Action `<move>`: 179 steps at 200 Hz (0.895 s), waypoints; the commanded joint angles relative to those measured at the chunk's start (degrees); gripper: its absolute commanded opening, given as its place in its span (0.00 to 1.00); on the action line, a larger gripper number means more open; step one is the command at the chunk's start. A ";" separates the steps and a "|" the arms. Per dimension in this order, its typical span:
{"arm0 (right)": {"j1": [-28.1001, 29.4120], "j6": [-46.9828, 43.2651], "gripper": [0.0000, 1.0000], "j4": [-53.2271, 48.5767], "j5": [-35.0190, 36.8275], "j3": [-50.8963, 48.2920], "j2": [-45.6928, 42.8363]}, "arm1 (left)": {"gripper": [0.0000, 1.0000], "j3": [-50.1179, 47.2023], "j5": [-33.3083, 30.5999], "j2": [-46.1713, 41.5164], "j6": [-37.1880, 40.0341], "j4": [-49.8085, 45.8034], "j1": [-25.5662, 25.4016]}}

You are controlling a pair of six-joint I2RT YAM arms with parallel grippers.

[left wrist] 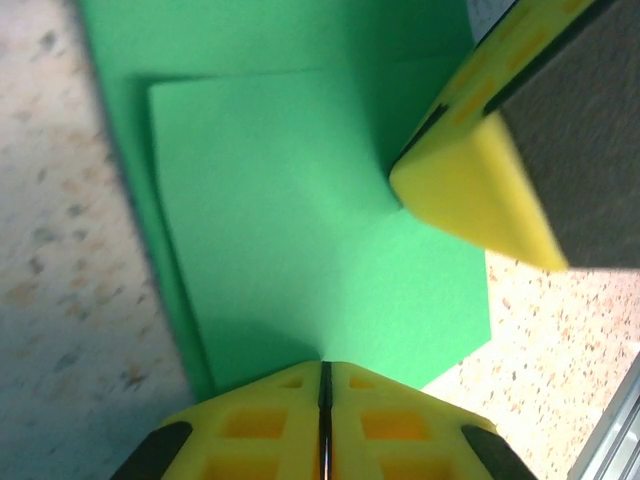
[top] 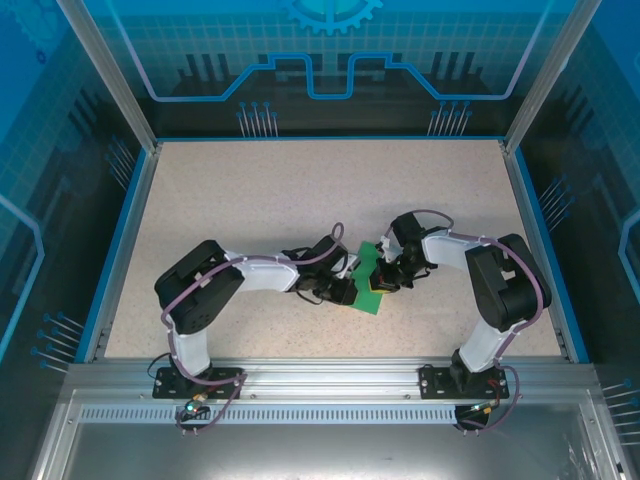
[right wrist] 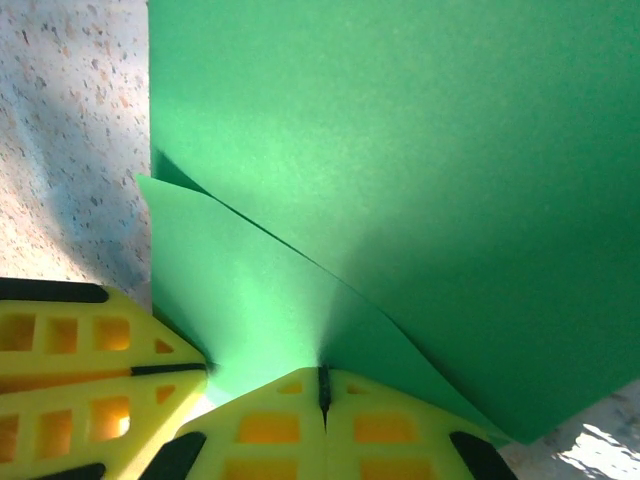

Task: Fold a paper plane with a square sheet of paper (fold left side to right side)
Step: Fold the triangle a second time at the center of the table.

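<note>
The square sheet of paper [top: 368,272] is bright green and lies partly folded on the speckled table, one layer over another [left wrist: 290,230]. My left gripper [top: 349,291] is slightly open at the sheet's near left part, and a small ridge of paper runs into its tips [left wrist: 323,366]. My right gripper [top: 388,279] is shut, with a raised ridge of the sheet [right wrist: 400,170] running into its tips [right wrist: 323,373]. The two grippers sit almost touching. The right one's yellow finger [left wrist: 470,190] presses into the paper in the left wrist view. The left one's fingers [right wrist: 95,375] sit beside the right gripper.
The speckled table [top: 300,190] stretches far and left of the paper. A blue rim [top: 125,240] and dark blue patterned walls bound it. The metal front rail [top: 330,375] carries both arm bases.
</note>
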 commanded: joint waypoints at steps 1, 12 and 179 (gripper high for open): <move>-0.17 -0.30 0.04 -2.77 5.35 -0.39 0.96 | 0.10 -5.30 -1.24 -1.61 -0.05 -4.62 1.66; -0.17 -0.30 0.04 -2.71 5.24 -0.48 1.01 | 0.10 -7.07 -1.21 -2.31 -0.22 -4.29 2.05; -7.87 1.64 0.70 5.34 3.29 -10.86 -28.72 | 0.52 -6.01 0.35 -11.44 0.59 4.03 6.24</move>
